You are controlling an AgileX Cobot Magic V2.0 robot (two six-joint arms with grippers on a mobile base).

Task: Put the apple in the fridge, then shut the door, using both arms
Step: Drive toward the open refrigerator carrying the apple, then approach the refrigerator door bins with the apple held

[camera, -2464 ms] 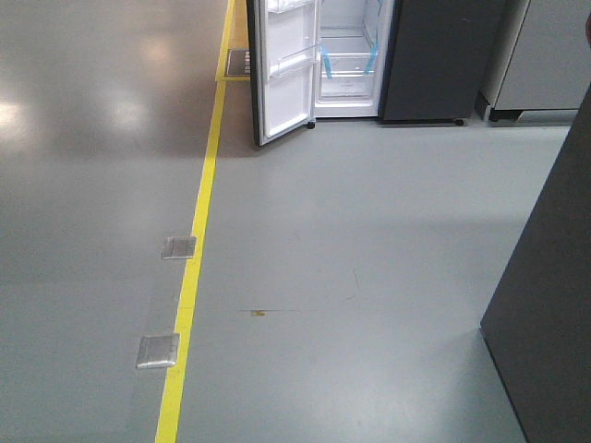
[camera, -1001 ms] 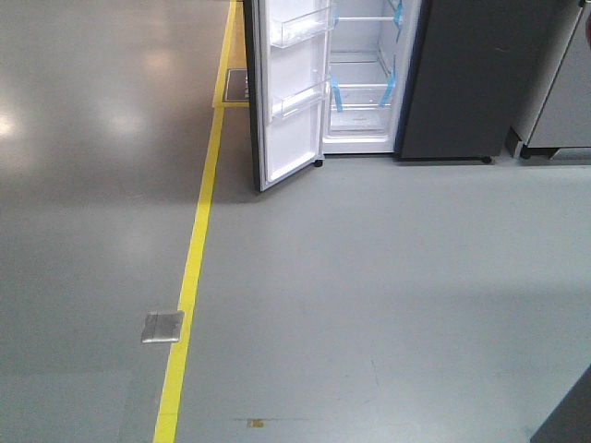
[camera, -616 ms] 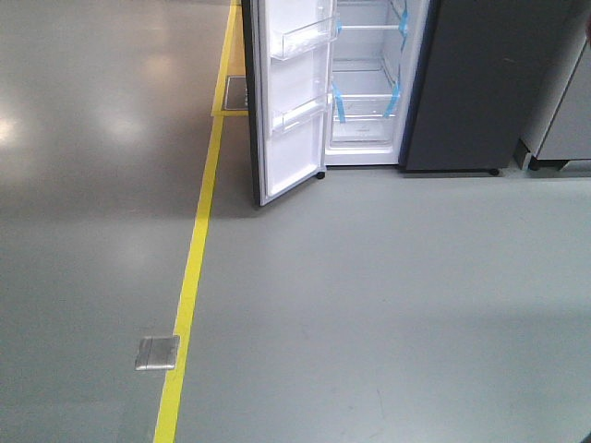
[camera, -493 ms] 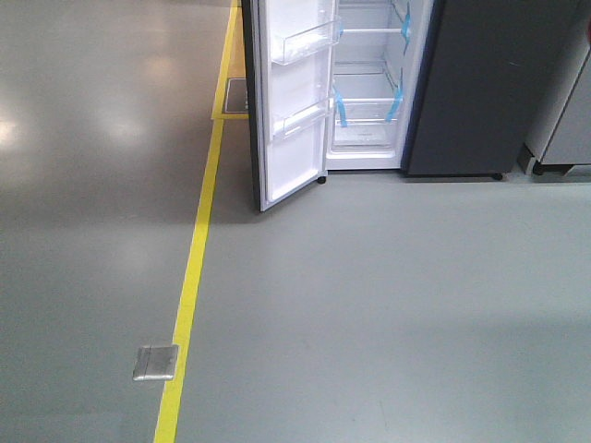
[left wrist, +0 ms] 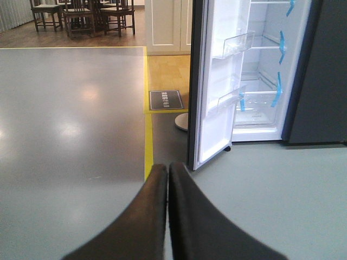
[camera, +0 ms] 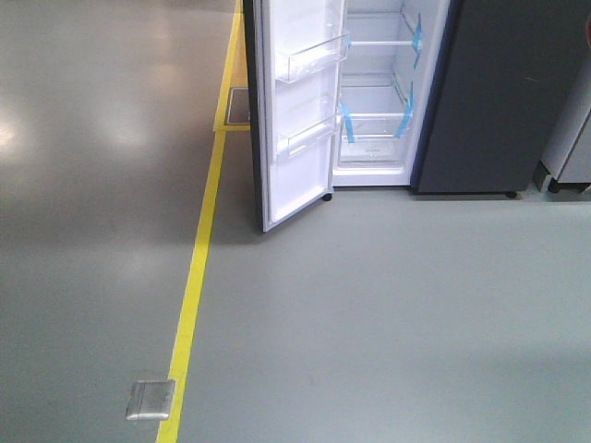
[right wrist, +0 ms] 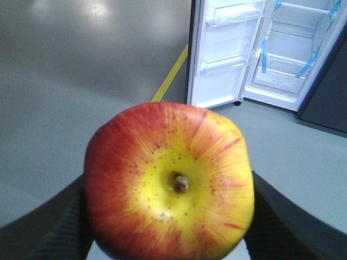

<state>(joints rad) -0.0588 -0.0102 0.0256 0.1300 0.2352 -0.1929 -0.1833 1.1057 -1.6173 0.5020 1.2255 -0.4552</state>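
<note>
apple (right wrist: 169, 187) clamped in right gripper (right wrist: 169, 214), stem end towards wrist

My left gripper (left wrist: 167, 169) sits low centre, fingers (left wrist: 154, 206) pressed flat together. Ahead I see fridge (left wrist: 260, 108) open, white inside, blue tape strips (left wrist: 278, 89) on inner wall. Door (left wrist: 214, 130) swung wide, clear bins (left wrist: 233, 44) on it. Yellow floor line (left wrist: 148, 146) left of door, dark mat (left wrist: 166, 100) beyond. Chairs (left wrist: 76, 13) far upper left.

Left pincer (left wrist: 167, 169) black, tapered; right pincer (right wrist: 169, 189) dark, ribbed
</note>
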